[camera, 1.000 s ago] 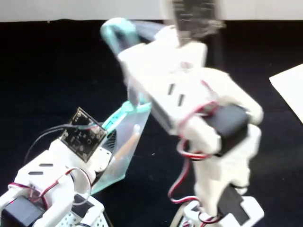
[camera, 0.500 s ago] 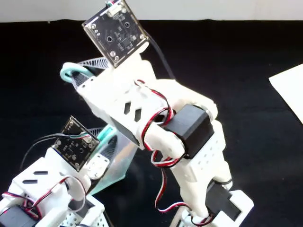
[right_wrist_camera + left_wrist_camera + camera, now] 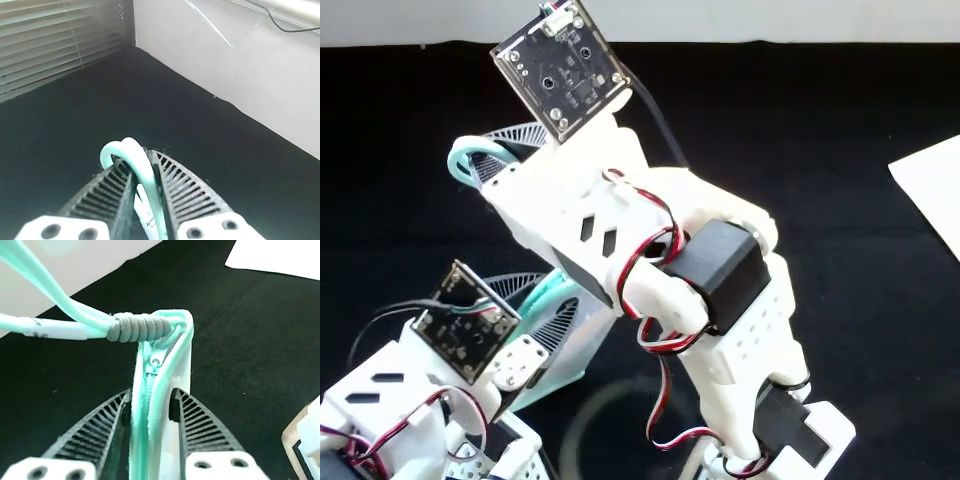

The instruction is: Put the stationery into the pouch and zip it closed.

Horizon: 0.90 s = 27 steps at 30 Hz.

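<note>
**Operator:** Report end-effector state.

**Unit:** My left gripper [image 3: 151, 392] is open around the pouch [image 3: 160, 385], fingers on either side of its zip band. My right gripper [image 3: 137, 160] is closed on the teal strap loop [image 3: 127, 143]. The strap curves away from the grey binding [image 3: 137, 327] at the pouch's end. The pouch hangs between my two arms, over the black table [image 3: 840, 150].

**Operator:** Task progress?

**Unit:** This is a judgement, not a measurement. The slider [image 3: 154, 361] sits close to the strap end of the zip, and the band between my left fingers looks pressed together, so the zip appears closed or nearly closed. I cannot make out the contents through the pouch wall, so loading is unconfirmed.

**Operator:** Remaining steps?

**Unit:** Verify the slider is seated at its stop — if a gap is left, one more short pull is needed. Then release the right grip and set the pouch down.
</note>
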### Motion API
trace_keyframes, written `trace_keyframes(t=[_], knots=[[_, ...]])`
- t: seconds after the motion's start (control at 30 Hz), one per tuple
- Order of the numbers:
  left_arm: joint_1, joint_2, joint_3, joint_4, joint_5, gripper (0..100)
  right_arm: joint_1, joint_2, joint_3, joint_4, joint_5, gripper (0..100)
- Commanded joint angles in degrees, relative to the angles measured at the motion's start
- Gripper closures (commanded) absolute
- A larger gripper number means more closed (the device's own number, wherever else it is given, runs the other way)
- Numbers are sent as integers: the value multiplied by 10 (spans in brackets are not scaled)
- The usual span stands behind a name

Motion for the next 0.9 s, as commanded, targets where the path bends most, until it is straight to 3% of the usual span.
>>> trace_keyframes(t=[0.0, 0.3, 0.43, 0.6, 0.7, 0.87], knots=[[5, -2, -22, -25, 1, 874, -2, 1, -15, 10, 6, 990], [5, -2, -17, -55, 3, 875, -2, 2, -15, 17, 6, 990], [5, 2, -21, -56, -1, 1000, -2, 2, -15, 17, 6, 990], [0, 0, -23, -55, -1, 995, 2, 2, -11, 36, 7, 990], [-27, 0, -47, -52, -2, 995, 40, 0, -11, 78, 7, 990], [-80, 0, -80, -50, -10, 995, 167, -8, -15, 149, 4, 990]])
